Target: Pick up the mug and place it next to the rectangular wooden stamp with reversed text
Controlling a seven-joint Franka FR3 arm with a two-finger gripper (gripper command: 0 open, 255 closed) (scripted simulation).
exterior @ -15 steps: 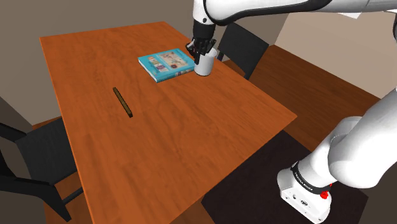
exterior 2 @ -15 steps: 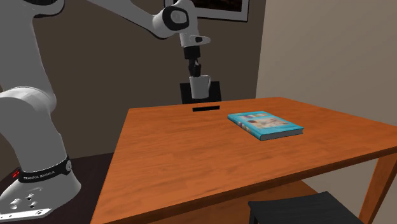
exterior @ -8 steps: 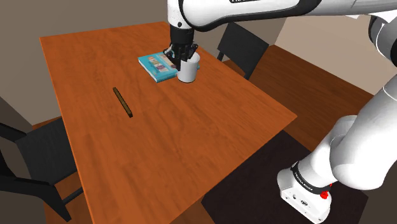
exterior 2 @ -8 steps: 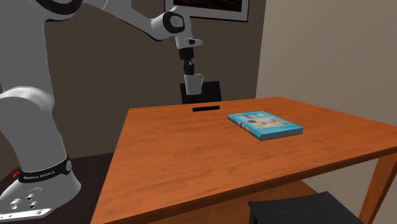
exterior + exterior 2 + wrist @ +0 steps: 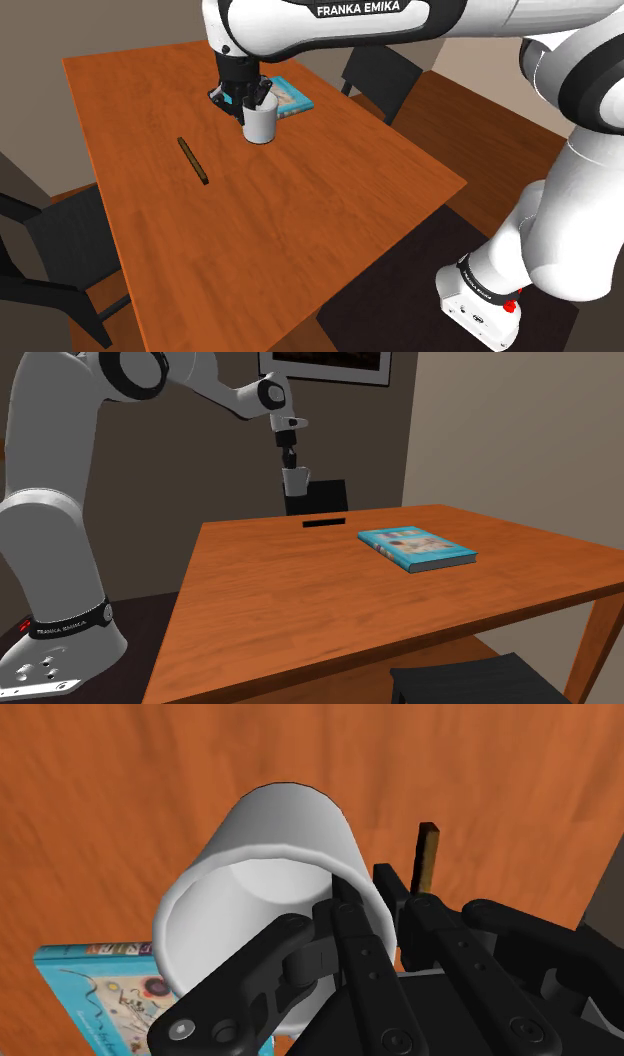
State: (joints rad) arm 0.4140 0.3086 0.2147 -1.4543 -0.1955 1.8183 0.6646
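**Mug aloft over the table, the stamp lying off to one side**

The wide orange-brown table [image 5: 300, 230] spreads under the white arm [image 5: 330, 20], with a blue book [image 5: 291, 96] lying just beyond. The white mug [image 5: 259, 124] hangs clear of the table, roughly upright, its wall clamped by the black gripper [image 5: 243, 97] — one finger inside, one outside. The slim dark stamp [image 5: 193, 160] lies flat toward the shoulder view's lower left of the mug — well apart, long axis running near-to-far, so I'd set down beside that long edge.

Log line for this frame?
pincer: shut on white mug, at rim | white mug: aloft above table, between blue book and stamp | stamp: flat on table, untouched | placed: no
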